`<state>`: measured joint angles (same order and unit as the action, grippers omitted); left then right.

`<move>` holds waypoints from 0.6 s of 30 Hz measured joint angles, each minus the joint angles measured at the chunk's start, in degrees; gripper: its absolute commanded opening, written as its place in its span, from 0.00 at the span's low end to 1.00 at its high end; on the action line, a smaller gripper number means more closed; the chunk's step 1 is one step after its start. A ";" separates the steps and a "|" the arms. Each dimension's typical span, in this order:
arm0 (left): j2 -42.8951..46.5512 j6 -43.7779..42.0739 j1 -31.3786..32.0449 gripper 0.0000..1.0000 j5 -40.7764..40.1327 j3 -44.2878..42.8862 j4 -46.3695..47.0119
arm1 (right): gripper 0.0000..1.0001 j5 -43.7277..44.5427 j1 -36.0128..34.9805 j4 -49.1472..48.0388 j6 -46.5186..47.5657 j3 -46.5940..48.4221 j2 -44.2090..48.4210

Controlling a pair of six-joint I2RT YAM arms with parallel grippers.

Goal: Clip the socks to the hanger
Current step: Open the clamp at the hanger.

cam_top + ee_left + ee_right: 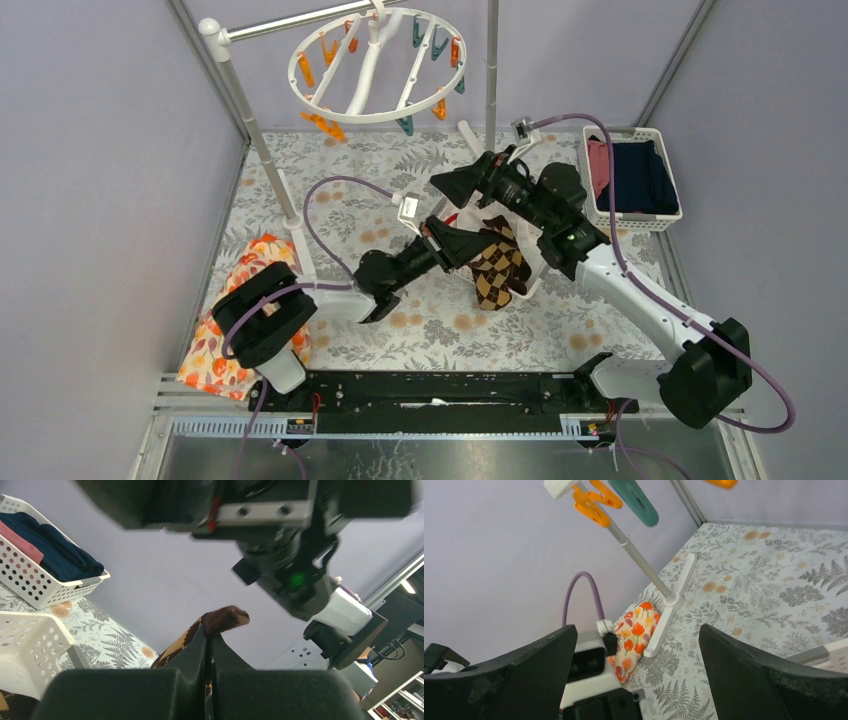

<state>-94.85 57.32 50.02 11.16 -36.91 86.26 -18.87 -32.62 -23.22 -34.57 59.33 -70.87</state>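
The hanger (375,65), a white ring with orange and teal clothespins, hangs from a stand at the back. A brown-and-tan argyle sock (497,268) dangles over mid-table with my left gripper (478,245) shut on it. In the left wrist view the sock's brown end (225,620) sticks out past the closed fingertips. My right gripper (455,186) hovers just behind and above the left one, open and holding nothing. In the right wrist view its gripper (638,630) frames the mat, with an orange clothespin (591,502) and a teal clothespin (634,500) overhead.
A white basket (660,215) with navy and pink clothes sits at the back right. Another white basket (30,645) lies under the hanging sock. An orange floral cloth (225,335) rests at the left by the stand's foot (671,612). The stand pole (255,130) rises at the back left.
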 measured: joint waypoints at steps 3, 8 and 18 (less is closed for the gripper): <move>2.89 -1.05 -0.31 0.00 0.04 1.68 -0.28 | 1.00 -1.01 0.00 -3.61 -1.68 -3.48 -0.26; 7.87 -5.70 -0.31 0.00 0.09 2.19 -1.88 | 1.00 -7.45 0.35 -9.40 -3.39 -2.32 -4.31; 21.20 -18.64 -0.37 0.00 -4.33 5.33 -22.01 | 1.00 -8.07 3.06 9.49 12.26 15.82 -9.29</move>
<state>-73.65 38.68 49.65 6.83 -31.57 64.25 -26.94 -29.56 -13.74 -22.31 75.16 -80.16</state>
